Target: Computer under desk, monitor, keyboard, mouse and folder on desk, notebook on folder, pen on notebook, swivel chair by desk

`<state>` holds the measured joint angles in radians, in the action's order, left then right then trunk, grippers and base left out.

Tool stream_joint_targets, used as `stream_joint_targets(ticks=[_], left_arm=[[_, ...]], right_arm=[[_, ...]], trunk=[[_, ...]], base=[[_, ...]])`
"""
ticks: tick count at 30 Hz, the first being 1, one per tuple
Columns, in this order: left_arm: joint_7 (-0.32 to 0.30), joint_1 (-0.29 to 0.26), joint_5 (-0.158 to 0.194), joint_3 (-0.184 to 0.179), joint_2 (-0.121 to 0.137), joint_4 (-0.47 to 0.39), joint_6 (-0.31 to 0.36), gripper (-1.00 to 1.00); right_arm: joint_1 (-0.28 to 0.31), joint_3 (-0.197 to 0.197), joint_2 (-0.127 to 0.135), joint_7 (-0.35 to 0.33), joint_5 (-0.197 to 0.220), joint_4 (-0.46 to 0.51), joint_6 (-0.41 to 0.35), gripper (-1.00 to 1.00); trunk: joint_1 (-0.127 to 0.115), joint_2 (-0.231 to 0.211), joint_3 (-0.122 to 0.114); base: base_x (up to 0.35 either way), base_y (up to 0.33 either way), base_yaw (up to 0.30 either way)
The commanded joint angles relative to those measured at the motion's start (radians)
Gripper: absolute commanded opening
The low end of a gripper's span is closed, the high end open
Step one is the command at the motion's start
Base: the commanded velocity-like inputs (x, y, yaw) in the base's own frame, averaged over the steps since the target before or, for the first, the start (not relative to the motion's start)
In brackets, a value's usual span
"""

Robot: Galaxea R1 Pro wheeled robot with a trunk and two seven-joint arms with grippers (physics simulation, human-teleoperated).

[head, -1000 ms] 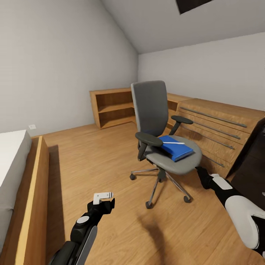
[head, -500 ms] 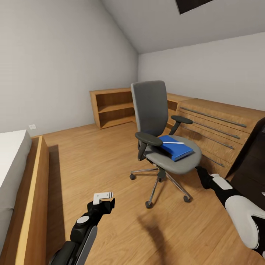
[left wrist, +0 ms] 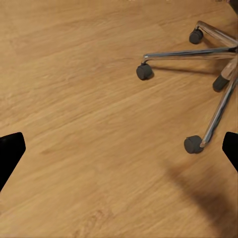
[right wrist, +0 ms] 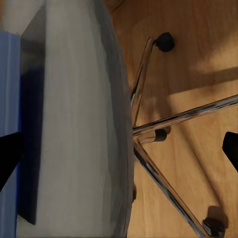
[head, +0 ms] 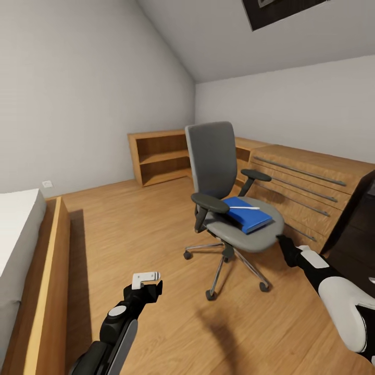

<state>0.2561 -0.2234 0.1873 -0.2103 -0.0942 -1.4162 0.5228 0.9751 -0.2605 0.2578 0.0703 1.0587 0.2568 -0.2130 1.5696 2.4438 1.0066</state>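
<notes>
Right end effector closing range on the folder; left end effector standing off over the floor.

Going left to right: the left end effector [head: 147, 279] is hanging low over the wood-plank floor [head: 130, 234], well apart from the grey padded swivel chair with black armrests and chrome star base [head: 229, 208], its fingers standing apart and holding nothing. The flat bright blue rectangular folder [head: 249, 214] is lying on the chair seat, its long axis running from the near armrest toward the seat's front right, with the thin white pen [head: 245, 208] lying on top. The right end effector [head: 282, 242] is sitting just beside the seat's front edge, the folder lying ahead and slightly above it; this arm is judged the nearer. Its fingers are spread, empty, touching nothing.
</notes>
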Motion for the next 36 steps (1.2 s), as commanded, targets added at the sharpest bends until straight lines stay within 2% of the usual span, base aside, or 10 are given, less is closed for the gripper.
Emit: stream_joint_targets(ticks=[1,4,16,24,27,28,31,33,36], left_arm=[[0.009,-0.001,0.011,-0.001,0.000,-0.001,0.003,1.00],[0.009,-0.001,0.011,-0.001,0.000,-0.001,0.003,1.00],[0.008,-0.001,0.012,-0.001,0.002,-0.001,0.003,1.00],[0.008,-0.001,0.012,-0.001,0.002,-0.001,0.003,1.00],[0.008,-0.001,0.012,-0.001,0.002,-0.001,0.002,1.00],[0.009,-0.001,0.012,-0.001,0.003,-0.001,-0.001,1.00],[0.009,-0.001,0.012,-0.001,0.003,-0.001,-0.002,1.00],[0.009,-0.001,0.011,-0.001,0.003,-0.001,-0.003,1.00],[0.010,-0.001,0.011,-0.001,0.003,-0.001,-0.004,1.00]], right_arm=[[0.000,-0.002,0.000,0.007,0.008,0.002,-0.005,1.00],[0.000,-0.002,0.000,0.007,0.009,0.003,-0.005,1.00],[0.000,0.000,-0.001,0.008,0.010,0.001,-0.007,1.00],[0.000,0.003,-0.007,0.007,0.009,-0.003,-0.008,1.00],[0.000,0.002,-0.023,0.007,0.003,-0.001,-0.007,1.00],[0.000,0.001,-0.038,0.007,-0.009,-0.002,-0.006,1.00],[0.000,0.001,-0.060,0.007,-0.024,-0.004,-0.004,1.00],[0.000,0.000,-0.089,0.006,-0.045,-0.006,-0.002,1.00],[0.000,0.000,-0.103,0.006,-0.058,-0.007,-0.001,1.00]], trunk=[[-0.004,-0.007,-0.002],[-0.016,-0.028,-0.012],[-0.016,-0.028,-0.006],[-0.016,-0.028,-0.006],[-0.016,-0.028,-0.006],[-0.016,-0.028,-0.006],[-0.016,-0.028,-0.006],[-0.016,-0.028,-0.006],[-0.016,-0.028,-0.006]], base=[[0.000,0.000,0.000],[0.000,0.000,0.000],[-0.005,0.001,0.000],[-0.201,0.058,0.000],[-0.073,0.016,0.000],[-0.024,0.005,0.000],[-0.014,0.003,0.000],[-0.005,0.001,0.000],[-0.002,0.000,0.012]])
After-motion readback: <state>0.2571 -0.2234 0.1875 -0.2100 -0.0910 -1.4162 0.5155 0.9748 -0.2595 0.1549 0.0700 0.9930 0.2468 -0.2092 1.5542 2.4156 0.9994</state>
